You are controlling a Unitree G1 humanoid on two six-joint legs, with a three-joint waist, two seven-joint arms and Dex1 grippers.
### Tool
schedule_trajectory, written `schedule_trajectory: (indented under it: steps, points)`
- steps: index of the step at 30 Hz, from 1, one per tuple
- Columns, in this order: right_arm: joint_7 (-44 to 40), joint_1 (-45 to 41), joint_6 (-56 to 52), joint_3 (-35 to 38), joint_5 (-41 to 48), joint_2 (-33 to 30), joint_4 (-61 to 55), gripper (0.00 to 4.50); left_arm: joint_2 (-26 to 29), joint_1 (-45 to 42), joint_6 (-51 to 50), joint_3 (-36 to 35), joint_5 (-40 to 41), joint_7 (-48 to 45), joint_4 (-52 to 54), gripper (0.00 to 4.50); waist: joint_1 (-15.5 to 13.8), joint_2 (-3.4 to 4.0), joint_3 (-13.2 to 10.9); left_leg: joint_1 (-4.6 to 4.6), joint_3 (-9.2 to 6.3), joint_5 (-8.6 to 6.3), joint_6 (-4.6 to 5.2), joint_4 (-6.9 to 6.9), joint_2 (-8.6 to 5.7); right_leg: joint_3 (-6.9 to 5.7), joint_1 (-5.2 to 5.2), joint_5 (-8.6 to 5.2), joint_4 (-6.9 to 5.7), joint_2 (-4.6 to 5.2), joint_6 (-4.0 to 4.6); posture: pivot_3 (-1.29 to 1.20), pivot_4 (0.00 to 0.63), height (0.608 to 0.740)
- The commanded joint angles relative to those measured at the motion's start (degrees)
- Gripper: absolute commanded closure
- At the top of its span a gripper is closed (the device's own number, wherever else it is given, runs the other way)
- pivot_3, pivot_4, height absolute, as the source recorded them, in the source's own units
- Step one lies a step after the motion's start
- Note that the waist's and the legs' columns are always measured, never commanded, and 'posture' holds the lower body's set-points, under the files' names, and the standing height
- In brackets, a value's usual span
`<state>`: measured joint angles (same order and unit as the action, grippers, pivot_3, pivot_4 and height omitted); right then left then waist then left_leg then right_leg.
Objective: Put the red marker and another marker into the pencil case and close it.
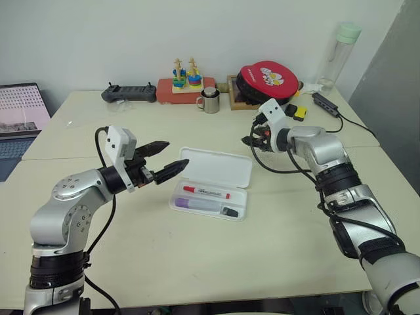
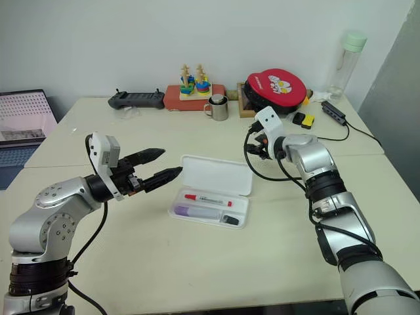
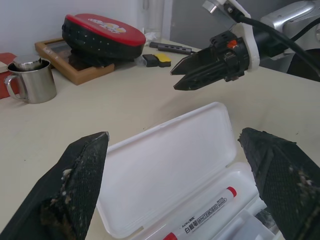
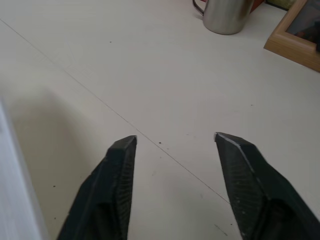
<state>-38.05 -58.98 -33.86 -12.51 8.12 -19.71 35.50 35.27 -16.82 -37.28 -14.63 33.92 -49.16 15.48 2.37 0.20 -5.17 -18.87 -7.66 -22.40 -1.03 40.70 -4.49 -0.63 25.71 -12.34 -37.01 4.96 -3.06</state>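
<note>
Left gripper (image 1: 165, 157) spread wide, empty, hovering just left of the pencil case (image 1: 223, 168). Case open on the table (image 1: 197, 262), white lid lying flat behind the tray. Red marker (image 1: 207, 192) and lavender marker (image 1: 195, 204) lie side by side inside. Bare tabletop all around the case. Right gripper (image 3: 176, 80) behind lid's right end, fingers partly apart, holding nothing.

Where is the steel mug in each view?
Left eye: steel mug at the table's far side, right of the red block.
Right eye: mug there too.
Left wrist: mug beside the wooden frame.
Right wrist: mug beside that frame's corner.
Shared landmark: the wooden frame.
</note>
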Motion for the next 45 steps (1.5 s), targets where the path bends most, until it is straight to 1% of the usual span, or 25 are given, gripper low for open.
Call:
schedule_trajectory:
  steps: [1, 4, 7, 13, 15, 19, 25, 31, 35, 38, 40, 42, 43, 45]
  points:
    - [-2.8, -2.0, 1.8, -0.1, -1.0, 0.7, 0.2, 3.12, 1.1, -0.4, -0.8, -1.2, 2.6, 0.5, 3.2, 0.00, 0.1, 0.05, 0.0, 0.00, -0.01, 0.00, 0.00, 0.00, 0.01, 0.00, 0.00, 0.00, 0.00, 0.00, 0.00, 0.00, 0.150, 0.740]
    - [-6.9, -0.1, 0.8, -1.7, -1.0, 0.4, -3.9, 3.92, 1.7, -0.5, -0.9, -0.8, 3.0, 0.7, 3.2, 0.00, 0.3, 0.18, -0.1, 0.00, 0.00, 0.00, 0.00, 0.00, 0.01, 0.02, 0.00, 0.00, -0.01, 0.00, 0.00, 0.00, 0.150, 0.740]
    - [-10.6, 2.1, -0.1, -3.1, -0.5, -0.2, -8.3, 4.44, 2.2, -1.1, -1.7, -0.7, 4.0, 0.7, 3.3, 0.00, 0.5, 0.24, -0.2, 0.00, -0.03, 0.00, 0.00, -0.01, 0.01, 0.00, 0.01, 0.00, -0.02, -0.01, 0.00, 0.00, 0.150, 0.740]
    - [-18.4, 7.0, -3.4, -5.8, 1.2, -2.9, -20.6, 4.44, 3.6, -1.1, -2.7, -0.2, 5.2, 0.4, 3.6, 0.00, 0.5, 0.36, -0.4, 0.00, -0.06, -0.01, 0.00, -0.03, 0.01, -0.02, 0.00, 0.00, 0.00, -0.01, 0.00, 0.00, 0.150, 0.740]
    - [-22.3, 9.2, -4.1, -7.3, 2.2, -4.7, -26.0, 4.44, 4.2, -1.1, -2.9, -0.4, 5.7, 0.2, 3.7, 0.00, 0.5, 0.39, -0.4, 0.00, -0.07, -0.01, 0.00, -0.06, 0.01, -0.01, 0.00, 0.00, 0.00, -0.02, 0.00, 0.00, 0.150, 0.740]
    - [-25.7, 11.8, -5.6, -8.3, 3.9, -6.3, -32.5, 4.44, 6.2, -0.2, -3.8, -1.0, 7.2, -1.2, 4.3, 0.00, 0.4, 0.33, -0.7, 0.01, -0.06, -0.01, -0.01, -0.09, 0.01, 0.00, -0.01, 0.00, 0.04, -0.02, 0.00, 0.00, 0.150, 0.740]
    - [-26.4, 14.7, -6.4, -13.3, 1.1, -7.8, -36.3, 4.44, 11.5, 4.2, -4.2, -0.3, 7.9, -6.7, 5.7, 0.00, 0.4, 0.35, -1.3, 0.02, -0.04, -0.01, -0.01, -0.14, 0.02, -0.01, 0.04, 0.00, 0.04, -0.03, 0.00, 0.00, 0.150, 0.740]
    - [-24.8, 17.2, -5.9, -20.0, -4.0, -8.8, -38.1, 4.44, 11.6, 4.8, -3.6, 0.5, 7.1, -7.1, 5.5, 0.00, -0.5, 0.23, -1.5, 0.00, -0.02, -0.01, -0.01, -0.14, 0.01, -0.01, 0.03, 0.00, 0.08, -0.03, 0.00, 0.00, 0.150, 0.740]
    - [-24.2, 18.7, -6.0, -21.5, -5.2, -8.4, -39.0, 4.44, 11.2, 4.7, -3.4, 1.2, 6.8, -6.8, 5.4, 0.00, -0.5, 0.22, -1.5, 0.03, -0.03, -0.01, -0.01, -0.15, 0.03, -0.03, 0.02, 0.00, 0.08, -0.04, 0.00, 0.00, 0.150, 0.740]
    - [-23.6, 19.8, -7.7, -17.4, -2.3, -7.5, -40.5, 4.44, 10.6, 4.4, -2.9, 1.6, 5.3, -4.9, 4.3, 0.00, -0.6, 0.21, -1.5, 0.05, -0.02, -0.01, -0.01, -0.17, 0.03, -0.03, 0.01, 0.00, 0.08, -0.04, 0.00, 0.00, 0.150, 0.740]
    - [-22.1, 21.1, -6.3, -11.5, 0.6, -6.7, -41.8, 4.44, 9.6, 3.8, -3.1, 1.2, 4.1, -2.1, 1.6, 0.00, -0.6, 0.21, -1.5, 0.05, -0.03, -0.01, -0.01, -0.17, 0.04, -0.03, 0.01, 0.00, 0.08, -0.05, 0.00, 0.00, 0.150, 0.740]
    - [-20.6, 22.0, -4.5, -7.8, 2.0, -6.1, -42.2, 4.44, 9.0, 3.5, -2.9, 0.9, 3.2, -0.5, -0.3, 0.00, -0.6, 0.19, -1.5, 0.04, -0.03, -0.01, -0.01, -0.18, 0.03, -0.02, 0.02, 0.00, 0.09, -0.05, 0.00, 0.00, 0.150, 0.740]
    - [-19.3, 22.4, -5.6, -5.3, 3.0, -5.9, -42.3, 4.44, 8.6, 3.5, -2.3, 0.6, 2.5, 0.4, -1.6, 0.00, -0.6, 0.19, -1.6, 0.04, -0.03, -0.01, -0.01, -0.18, 0.03, -0.03, 0.02, 0.00, 0.08, -0.05, 0.00, 0.00, 0.150, 0.740]
    - [-17.6, 23.6, -7.4, -0.6, 4.7, -7.0, -42.8, 4.07, 7.7, 3.3, -1.1, 0.3, 0.8, 2.4, -4.1, 0.00, -0.7, 0.18, -1.7, 0.03, -0.02, -0.01, -0.01, -0.17, 0.01, -0.03, 0.03, 0.00, 0.08, -0.05, -0.01, 0.00, 0.150, 0.740]
